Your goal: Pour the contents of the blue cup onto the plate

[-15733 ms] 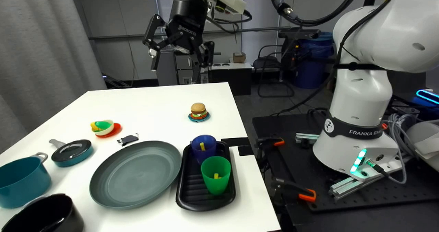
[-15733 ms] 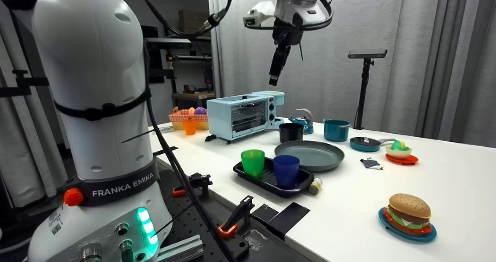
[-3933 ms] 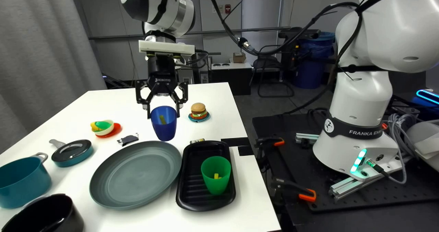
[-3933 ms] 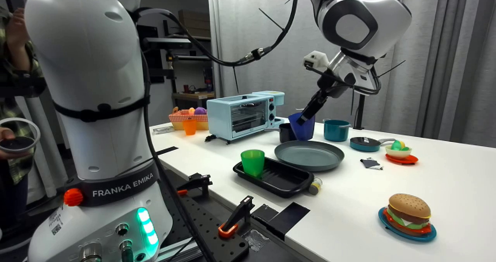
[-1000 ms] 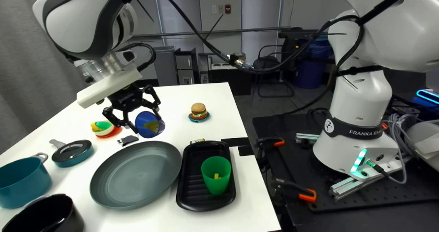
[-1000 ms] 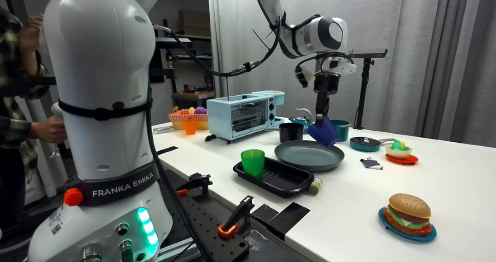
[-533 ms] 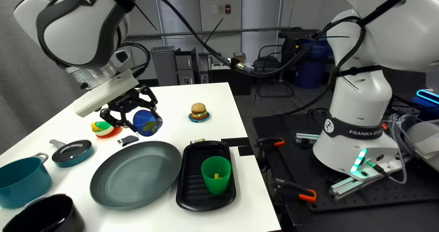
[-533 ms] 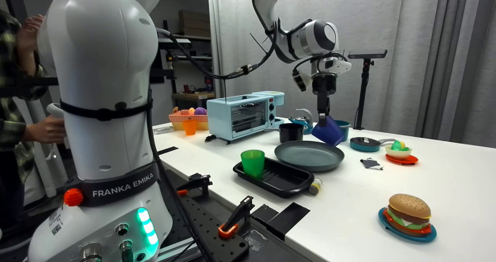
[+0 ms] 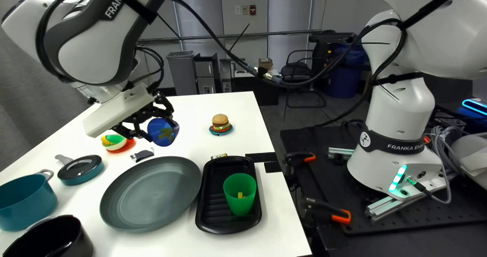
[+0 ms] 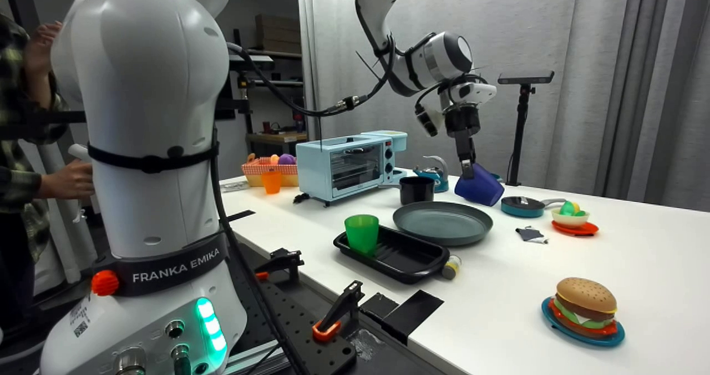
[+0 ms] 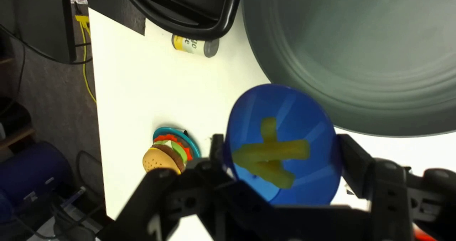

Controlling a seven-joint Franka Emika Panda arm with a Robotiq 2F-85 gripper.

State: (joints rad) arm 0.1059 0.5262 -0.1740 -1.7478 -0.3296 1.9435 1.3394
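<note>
My gripper is shut on the dark blue cup, with one finger on each side of it. The cup is held in the air and strongly tilted, its mouth facing back toward the wrist camera. It shows in both exterior views. Several yellow stick-like pieces lie inside the cup; they also show through its mouth in an exterior view. The large grey-green plate lies flat on the table with nothing on it. In the wrist view the cup appears just beside the plate's rim.
A black tray with a green cup stands next to the plate. A small can lies by the tray. Around stand a toy burger, a teal pot, a black pot and a teal lidded pan.
The blue cup stood in the tray earlier; the gripper now holds it tilted on its side. Over the last second it moved slightly away from the plate and tipped further. The yellow pieces stay inside.
</note>
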